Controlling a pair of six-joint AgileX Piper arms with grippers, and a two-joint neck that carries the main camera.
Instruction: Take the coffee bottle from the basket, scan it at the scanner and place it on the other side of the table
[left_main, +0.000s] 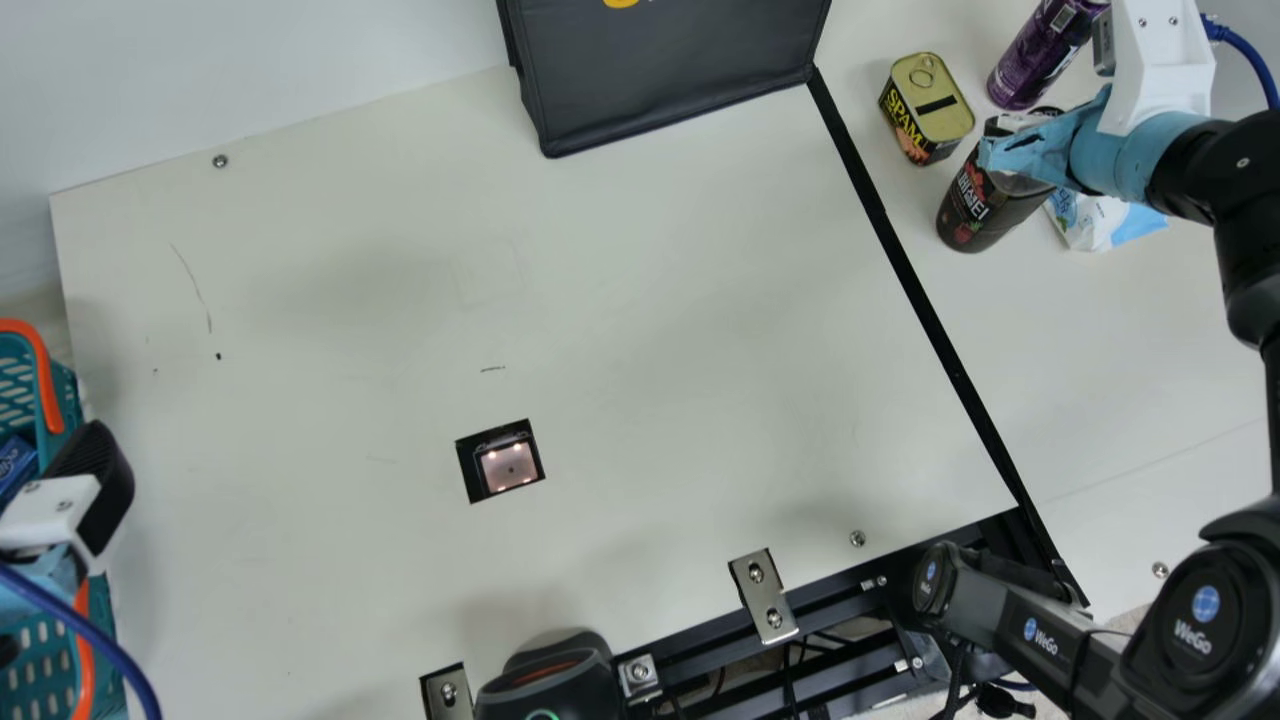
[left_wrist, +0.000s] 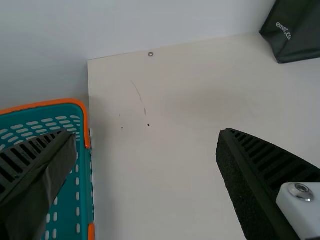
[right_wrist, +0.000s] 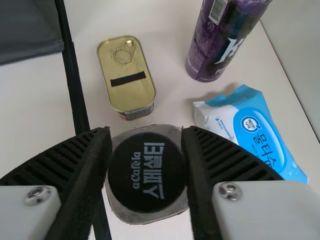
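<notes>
At the right of the main view, my right gripper (left_main: 1040, 150) is at the top of the dark coffee bottle (left_main: 975, 205), which stands beyond the black strip. In the right wrist view, the right gripper (right_wrist: 146, 137) has its fingers against both sides of the black bottle cap (right_wrist: 146, 175). My left gripper (left_main: 90, 480) is over the teal basket (left_main: 50, 390) at the main view's left edge. Seen from its own wrist, the left gripper (left_wrist: 145, 134) is open and holds nothing; one finger overlaps the basket (left_wrist: 85, 200). The scanner window (left_main: 508, 467) lies in the tabletop.
A SPAM can (left_main: 930, 100), a purple bottle (left_main: 1040, 60) and a wipes pack (left_main: 1105, 222) are close around the coffee bottle. A dark bag (left_main: 670, 75) stands at the back. A black scanner device (left_main: 550, 680) and metal brackets (left_main: 763, 597) line the front edge.
</notes>
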